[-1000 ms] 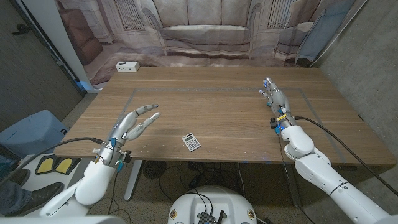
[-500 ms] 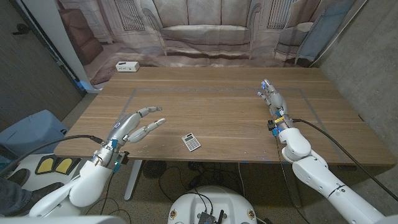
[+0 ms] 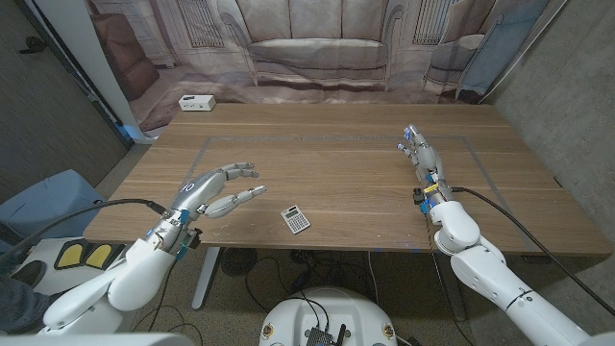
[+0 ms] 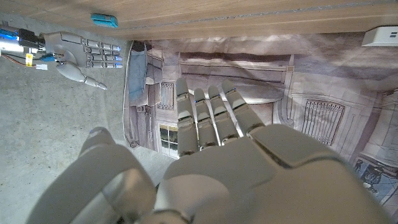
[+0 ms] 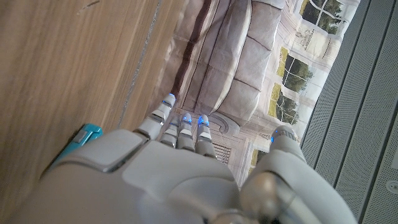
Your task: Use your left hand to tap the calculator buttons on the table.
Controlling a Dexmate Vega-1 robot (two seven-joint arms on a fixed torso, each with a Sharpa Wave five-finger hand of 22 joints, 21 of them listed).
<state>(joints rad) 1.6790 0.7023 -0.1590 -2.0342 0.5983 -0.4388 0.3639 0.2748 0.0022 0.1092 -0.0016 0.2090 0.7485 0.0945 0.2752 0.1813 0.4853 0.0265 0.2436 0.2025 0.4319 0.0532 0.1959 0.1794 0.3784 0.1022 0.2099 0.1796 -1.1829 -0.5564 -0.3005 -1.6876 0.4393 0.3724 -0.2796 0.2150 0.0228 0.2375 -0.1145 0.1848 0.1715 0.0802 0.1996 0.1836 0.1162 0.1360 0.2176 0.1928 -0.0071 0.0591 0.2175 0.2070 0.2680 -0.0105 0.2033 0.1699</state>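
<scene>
A small grey calculator (image 3: 296, 219) lies face up near the table's front edge, about the middle. My left hand (image 3: 219, 189) hovers over the table to the left of it, fingers spread and reaching toward it, holding nothing; a gap separates the fingertips from the calculator. The left wrist view looks along that hand (image 4: 217, 155) toward the backdrop. My right hand (image 3: 422, 149) is held edge-on above the table's right side, fingers straight and empty; it also appears in the left wrist view (image 4: 78, 53) and in its own wrist view (image 5: 174, 168).
A white box (image 3: 196, 102) sits at the table's far left corner (image 4: 380, 36). A printed backdrop of a sofa hangs behind the wooden table (image 3: 336, 163). A blue tape piece (image 4: 104, 20) marks the table edge. A blue bin (image 3: 48, 204) stands left of the table.
My left hand has moved to the right, toward the calculator. The right hand has barely shifted. The calculator has not moved.
</scene>
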